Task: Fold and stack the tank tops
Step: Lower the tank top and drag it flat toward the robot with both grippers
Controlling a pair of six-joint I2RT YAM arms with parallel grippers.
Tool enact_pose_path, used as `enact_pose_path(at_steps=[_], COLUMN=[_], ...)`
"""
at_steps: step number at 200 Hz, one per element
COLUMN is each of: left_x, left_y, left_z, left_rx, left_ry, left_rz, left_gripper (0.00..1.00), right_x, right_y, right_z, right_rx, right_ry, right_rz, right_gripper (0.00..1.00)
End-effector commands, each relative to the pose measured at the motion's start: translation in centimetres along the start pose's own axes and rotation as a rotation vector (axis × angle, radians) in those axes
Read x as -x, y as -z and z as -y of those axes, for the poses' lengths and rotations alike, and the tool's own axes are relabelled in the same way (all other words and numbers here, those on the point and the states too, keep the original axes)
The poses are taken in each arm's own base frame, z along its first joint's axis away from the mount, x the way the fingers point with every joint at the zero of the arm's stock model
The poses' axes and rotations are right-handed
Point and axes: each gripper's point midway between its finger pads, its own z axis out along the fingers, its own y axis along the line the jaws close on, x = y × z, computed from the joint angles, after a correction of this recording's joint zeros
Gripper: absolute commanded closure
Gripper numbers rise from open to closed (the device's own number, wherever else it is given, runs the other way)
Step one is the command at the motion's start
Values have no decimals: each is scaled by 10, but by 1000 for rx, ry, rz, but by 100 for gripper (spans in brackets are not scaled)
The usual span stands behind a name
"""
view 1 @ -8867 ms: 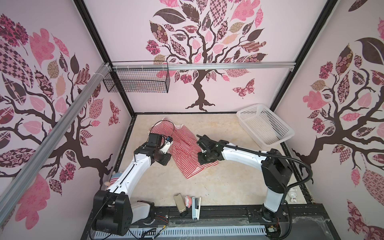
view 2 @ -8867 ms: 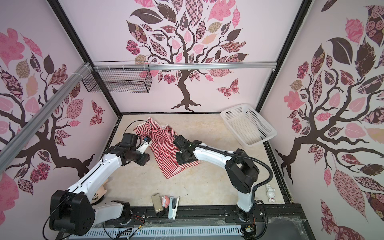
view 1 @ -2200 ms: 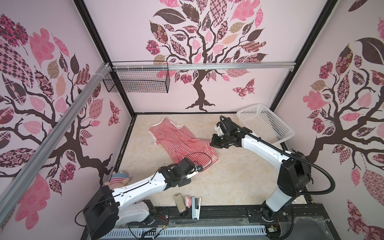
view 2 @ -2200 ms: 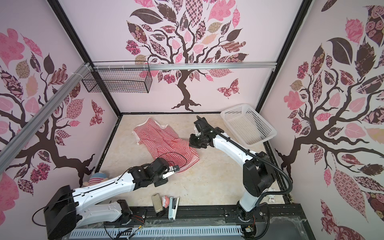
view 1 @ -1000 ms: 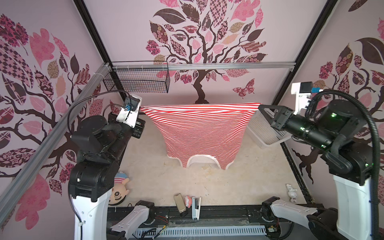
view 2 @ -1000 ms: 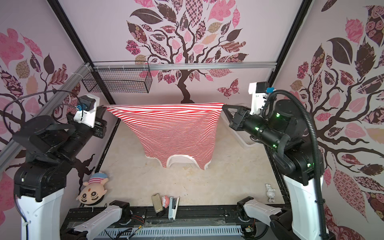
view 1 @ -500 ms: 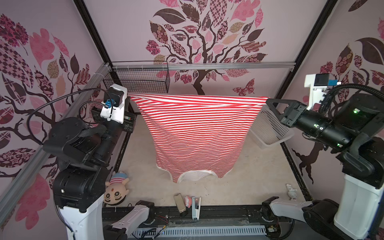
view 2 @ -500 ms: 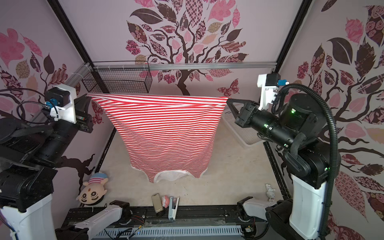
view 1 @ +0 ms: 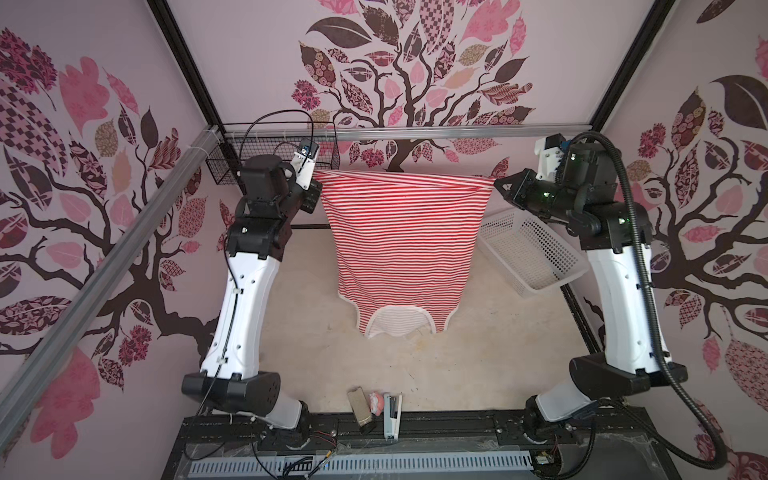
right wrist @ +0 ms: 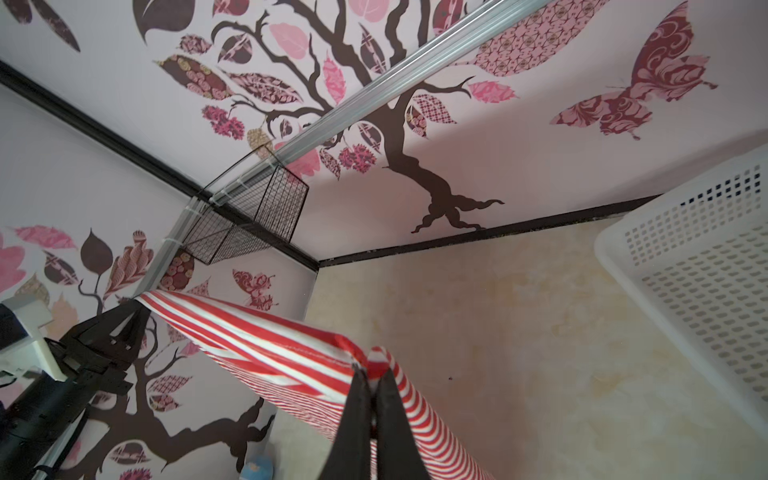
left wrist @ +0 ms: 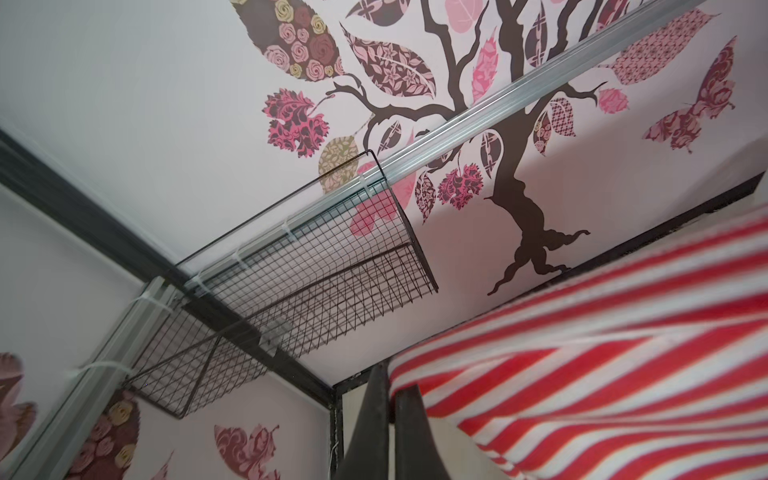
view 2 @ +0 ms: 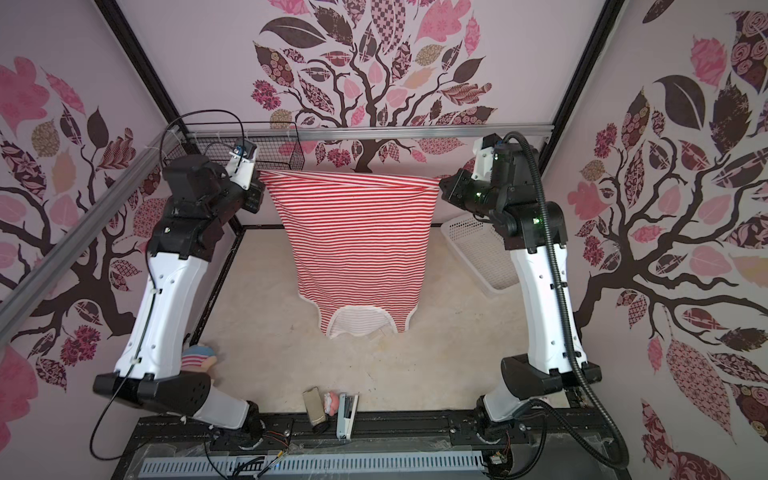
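Tank top (view 1: 405,249) hangs upside down in the middle of the frame, over the bench (view 1: 311,332). Left pincer (view 1: 318,187) and right pincer (view 1: 496,186) each pinch a hem corner tight. A corner could slip out if they pull apart harder.

My left arm (view 1: 245,299) and right arm (view 1: 619,299) both stand up tall. High up, my left gripper (view 1: 319,188) and right gripper (view 1: 497,187) point toward each other, well apart, each pinched tight on the tank top (view 1: 403,249).
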Motion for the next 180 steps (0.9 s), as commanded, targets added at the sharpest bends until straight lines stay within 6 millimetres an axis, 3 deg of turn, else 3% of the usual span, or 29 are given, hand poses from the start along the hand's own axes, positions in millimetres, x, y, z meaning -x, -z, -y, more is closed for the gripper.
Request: enact_pose_path(at_steps=[1,17,43,61,82,102,129,154,180], left_x=[30,41,68,67,32,-37,-146,-238,-302], left_y=[-14,-23,-7,3,3,-5,-2,16,45], left_z=[-35,-45,-62,-61,-41,-4,61,117,158], left_rx=[100,127,166,150,108,29,-113,-233,-354], left_ry=[38,48,85,109,109,116,152,163,121], left_rz=[88,105,184,196,147,35,-154,-306,-442], left_gripper=[100,100,100,100,100,100,100,100,100], right_x=[45,67,83,68,32,-14,-100,-182,-248], right_y=[-13,-7,11,7,-5,-20,-44,-53,-52], right_z=[-10,-24,-41,-31,-4,29,83,123,148], right_rx=[167,230,309,304,276,244,220,140,54], right_ry=[1,15,28,10,-33,-106,-263,-321,-346], right_rz=[59,95,143,115,58,-24,-168,-305,-424], right_gripper=[100,100,100,100,100,100,100,100,100])
